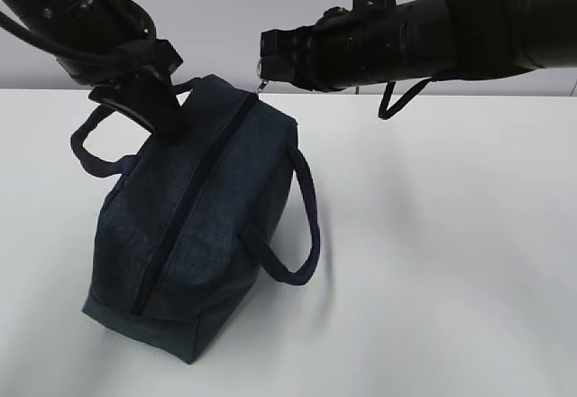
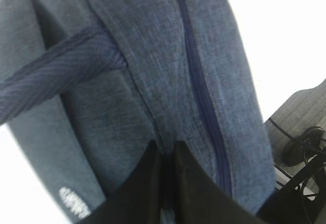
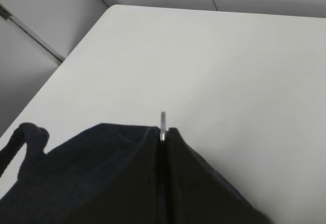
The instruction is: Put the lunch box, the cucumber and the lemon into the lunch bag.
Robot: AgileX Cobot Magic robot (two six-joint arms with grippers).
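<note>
The lunch bag [image 1: 203, 226] stands on the white table [image 1: 451, 235] with its zip [image 1: 194, 194] shut along the whole top, and that zip line is the axis on which the next move turns: in the exterior view it runs from the far end, by the right gripper [image 1: 264, 61], down toward the near end. The right gripper sits at the far end of that line with its jaws pressed together on the metal ring pull [image 3: 162, 126], which sticks out just past the fingertips in the right wrist view; the bag lies directly below and behind it, the zip stretching away from the pull along the length of the bag. The left gripper [image 2: 165, 150] is on the bag's top just to the left of the zip, near the same far end, its jaws nearly closed with a fold of the navy fabric pinched between them, one loop handle [image 2: 56, 76] off to its left. I judge the step in hand to be opening the bag, the left arm bracing the cloth while the right holds the pull at the zip's far end. The lunch box, the cucumber and the lemon show in none of the views, so where they are cannot be told.
</note>
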